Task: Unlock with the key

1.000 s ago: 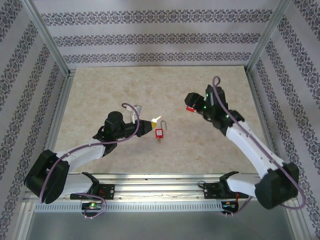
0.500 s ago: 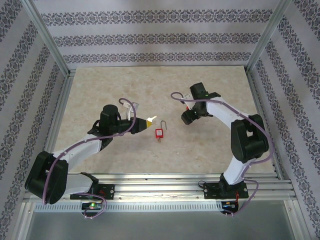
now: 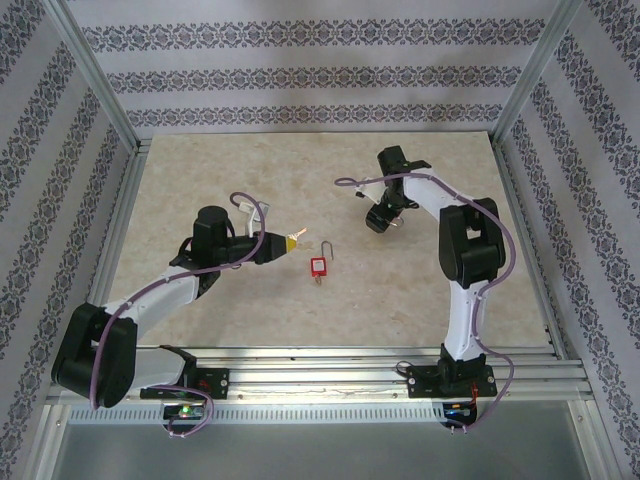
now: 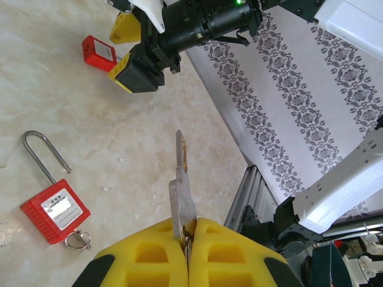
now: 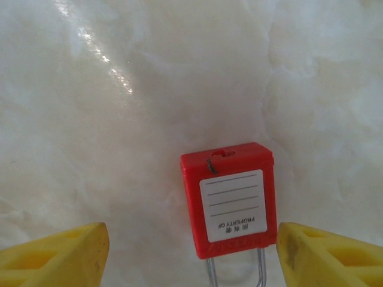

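Between closed left fingers (image 4: 149,254): key (image 4: 181,200) | between spread right fingers (image 5: 54,254): padlock (image 5: 230,200)

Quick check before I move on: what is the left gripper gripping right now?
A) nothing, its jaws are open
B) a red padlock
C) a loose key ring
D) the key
D: the left gripper is shut on the key, whose blade sticks out from between the yellow pads, while the nearest red padlock lies apart from it, ungripped.
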### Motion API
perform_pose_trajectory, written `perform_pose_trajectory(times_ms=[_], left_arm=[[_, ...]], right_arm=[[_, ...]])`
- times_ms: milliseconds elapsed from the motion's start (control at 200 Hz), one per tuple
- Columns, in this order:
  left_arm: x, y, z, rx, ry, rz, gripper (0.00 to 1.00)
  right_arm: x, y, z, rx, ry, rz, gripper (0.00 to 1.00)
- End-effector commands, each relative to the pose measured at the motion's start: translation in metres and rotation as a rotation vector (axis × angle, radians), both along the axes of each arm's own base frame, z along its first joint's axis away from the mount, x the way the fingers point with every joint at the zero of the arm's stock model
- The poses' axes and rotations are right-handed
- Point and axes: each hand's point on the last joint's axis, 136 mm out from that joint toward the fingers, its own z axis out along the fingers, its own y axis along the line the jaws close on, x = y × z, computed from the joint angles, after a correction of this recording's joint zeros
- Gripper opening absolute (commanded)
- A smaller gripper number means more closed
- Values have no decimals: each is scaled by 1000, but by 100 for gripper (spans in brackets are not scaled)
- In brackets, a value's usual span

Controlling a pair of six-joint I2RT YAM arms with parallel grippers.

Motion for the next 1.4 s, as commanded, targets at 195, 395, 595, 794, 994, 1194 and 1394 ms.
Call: perform_pose_trajectory(times_ms=[195,395,595,794,994,1194,1394], left_arm=[[8,1,9,-19,-18,-5,0],[8,2,9,-12,-17,3,0],[9,3,13,-14,-21,8,0],[5,3,18,-18,-17,2,0],[-2,5,22,-19,-11,-3,0],[-12,7,28,-28,8,-6,0],[-28,1,46,-111,46,-76,0]], right_arm=[[5,-18,-13,-83,54,59,72],[4,-26,-24,-103,76,53,69],[5,-22,-28,-86,80,59,59],[-2,-12,-32,-65,90,100,41],[-6,-9,-26,-78,57,113,24],[-16,-2,8,-49,-64,118,14],[-58,34,71,72,-287,274,9]])
